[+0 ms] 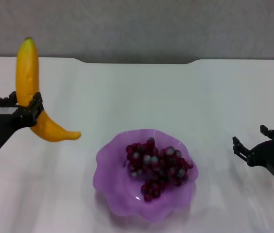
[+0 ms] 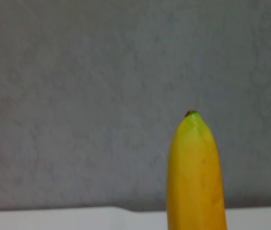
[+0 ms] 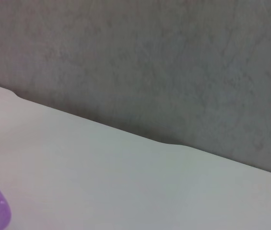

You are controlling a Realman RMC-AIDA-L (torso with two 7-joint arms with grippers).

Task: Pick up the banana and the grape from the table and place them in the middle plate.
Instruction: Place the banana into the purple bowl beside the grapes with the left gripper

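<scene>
The middle plate (image 1: 108,160) sits at the near centre of the bench (image 1: 175,92), with the grape (image 1: 157,167) inside it. At left, the left gripper (image 1: 27,109) has its jaws clenched on the banana (image 1: 29,82), held upright above the bench. At right, the right gripper (image 1: 259,143) hovers with jaws released, nothing between it and the plate.

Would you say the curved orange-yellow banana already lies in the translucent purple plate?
No, the banana hangs in the left gripper, beside the plate.
</scene>
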